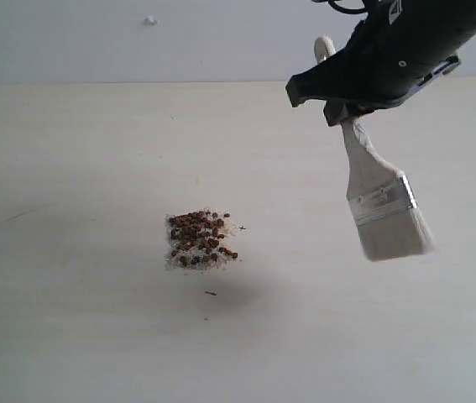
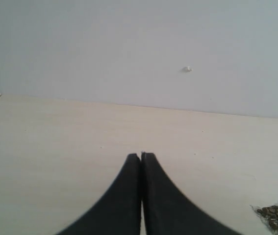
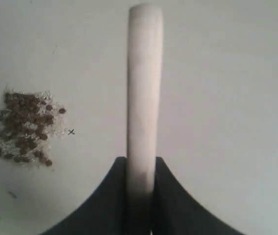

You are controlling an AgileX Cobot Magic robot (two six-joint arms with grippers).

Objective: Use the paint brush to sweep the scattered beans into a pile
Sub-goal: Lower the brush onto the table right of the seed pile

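Off to the left, the left claw (image 2: 141, 161) hangs over the bare worktop (image 1: 70, 336), its jaws pressed together on nothing. Near the middle, the beans (image 1: 200, 239) lie in a tight pile (image 3: 26, 128) among pale crumbs (image 1: 173, 262), with a few loose ones at its 4 o'clock edge. At 3 o'clock from them, well apart, the paint brush (image 1: 382, 206) hangs bristles down, its handle clamped in the right claw (image 1: 342, 113). The bristles look clear of the worktop, though the angle leaves that unsure. I judge the gathering nearly done. A next stroke would need the bristles set down just beyond the loose ones and drawn gently toward 9 o'clock.
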